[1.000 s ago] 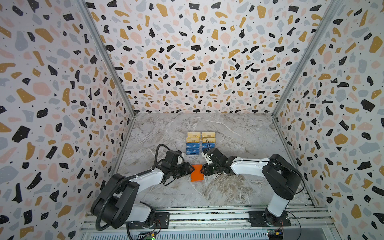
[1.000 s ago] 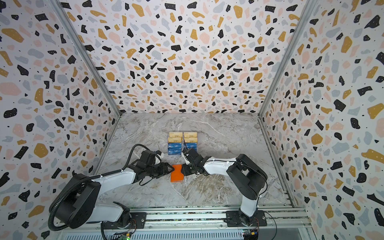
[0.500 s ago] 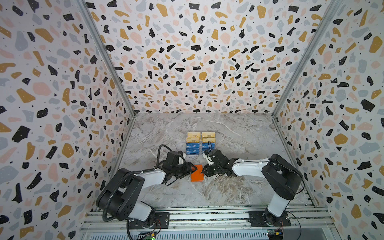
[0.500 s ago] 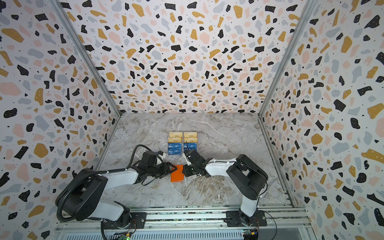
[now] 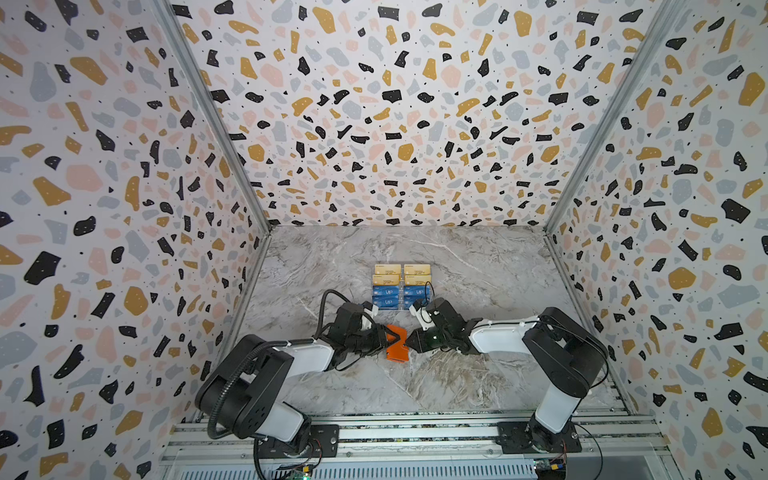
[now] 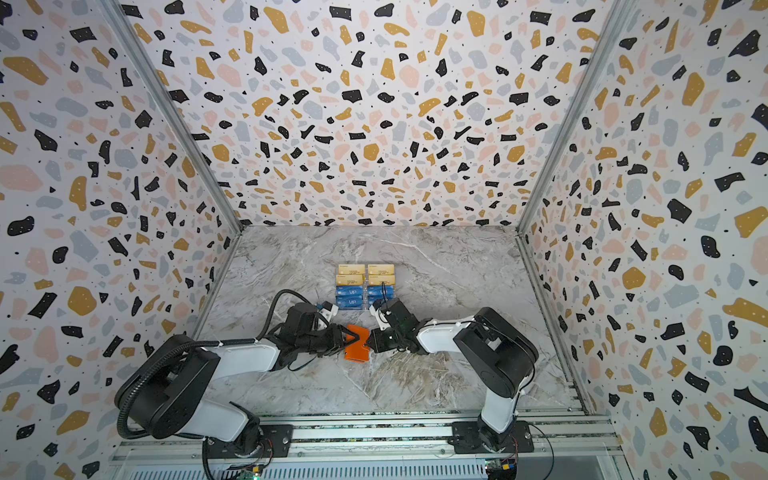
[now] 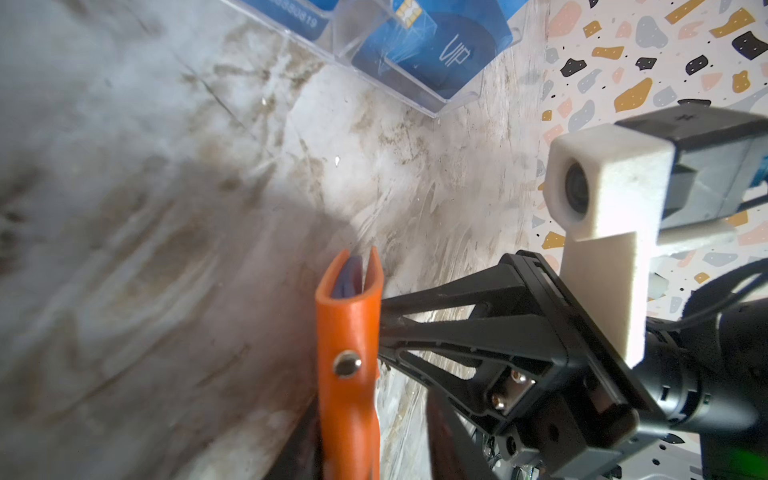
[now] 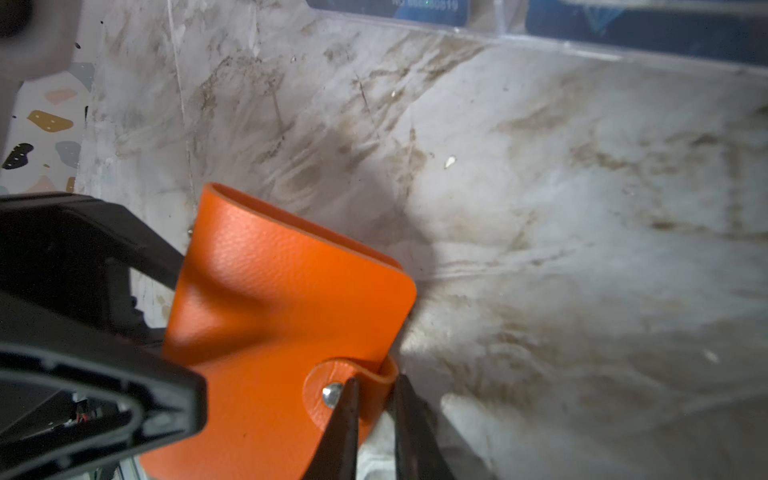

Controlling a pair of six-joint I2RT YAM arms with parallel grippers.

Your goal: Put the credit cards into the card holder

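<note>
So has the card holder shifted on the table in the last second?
Yes. The card holder has tilted and shifted slightly to the right, still just in front of the clear card rack, a little nearer to it.

text: "VIP" | on: blue credit cards (image 7: 432, 45) | digits: perhaps "90819", blurred

Card holder (image 8: 282, 299): orange leather-look, fine pebbled grain, satin sheen; snap (image 7: 347, 364) polished metal. Rack (image 7: 343, 39) clear glossy plastic, blue cards (image 7: 436, 45) in it glossy too; gold cards (image 5: 402, 274) look slightly metallic. Surface (image 8: 582, 208): marble pattern, smooth, low sheen. Right tool (image 5: 409, 341) fingers (image 7: 457, 328) matt black plastic. White camera mount (image 7: 602, 178) grainy, rough matt. Walls (image 5: 395, 124) flat matt terrazzo print; frame rails (image 5: 415, 432) brushed metal.
</note>
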